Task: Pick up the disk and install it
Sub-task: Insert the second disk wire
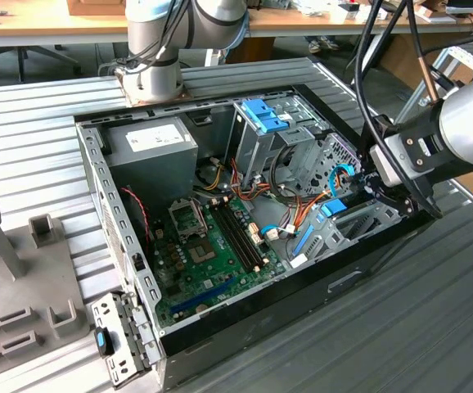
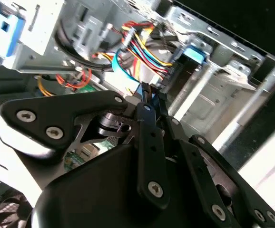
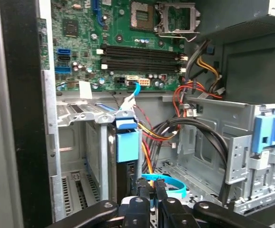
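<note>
Pincer [image 1: 367,183] is at the exterior view's right edge of the open case [image 1: 97,196], reaching down into the drive bay. That's where the disk goes, so the position makes sense.

Pincer state: tips look clenched, nearly together in the second wrist view [image 2: 149,97], perhaps with the light-blue cable between them. Possibly closed to grip it, to slip through the narrow gap between the cables and the bay wall, or to push with the tips.

Disk [image 3: 128,176]: my read is that it's the dark slab standing on edge in the bay slot, with its blue rail tab [image 3: 127,145] at the end facing the motherboard [image 3: 128,42]. It sits just beside the tips in the first wrist view [image 3: 151,191]. I can't tell whether they touch. The edge-on pose fits the slot's guides, so it looks at least partly seated. How deep it sits is hidden.

A light-blue data cable [image 3: 171,184] loops right at the tips and is a snag risk.

The drive cage with the blue latch [image 1: 263,115] and the power supply [image 1: 150,143] sit far side, well apart. The case rests on the ribbed table [image 1: 24,123].
</note>
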`<state>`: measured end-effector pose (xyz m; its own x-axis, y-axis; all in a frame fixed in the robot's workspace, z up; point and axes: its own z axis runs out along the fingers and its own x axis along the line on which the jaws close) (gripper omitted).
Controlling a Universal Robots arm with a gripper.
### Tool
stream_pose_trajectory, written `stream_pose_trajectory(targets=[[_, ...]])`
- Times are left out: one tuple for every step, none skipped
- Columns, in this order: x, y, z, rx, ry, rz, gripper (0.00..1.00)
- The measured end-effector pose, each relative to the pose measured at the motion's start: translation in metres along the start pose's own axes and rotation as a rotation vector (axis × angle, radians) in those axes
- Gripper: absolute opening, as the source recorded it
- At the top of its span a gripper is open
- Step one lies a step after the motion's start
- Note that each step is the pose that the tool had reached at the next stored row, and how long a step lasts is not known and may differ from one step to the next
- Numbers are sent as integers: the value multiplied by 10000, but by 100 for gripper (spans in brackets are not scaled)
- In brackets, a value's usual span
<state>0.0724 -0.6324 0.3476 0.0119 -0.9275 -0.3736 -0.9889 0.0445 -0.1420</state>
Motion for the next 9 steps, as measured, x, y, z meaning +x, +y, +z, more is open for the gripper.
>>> stream_pose_trajectory(targets=[[-10, 2, 4, -3, 277, -41, 16], [-23, 2, 11, -6, 448, -68, 16], [-32, 2, 13, -7, 567, -86, 16], [-43, 3, 17, -9, 631, -95, 16], [-47, 3, 19, -9, 649, -99, 16], [-58, 5, 24, -8, 670, -101, 16], [-80, 6, 32, -9, 711, -108, 16], [-108, 7, 43, -10, 791, -121, 16], [-130, 9, 53, -11, 947, -142, 16]])
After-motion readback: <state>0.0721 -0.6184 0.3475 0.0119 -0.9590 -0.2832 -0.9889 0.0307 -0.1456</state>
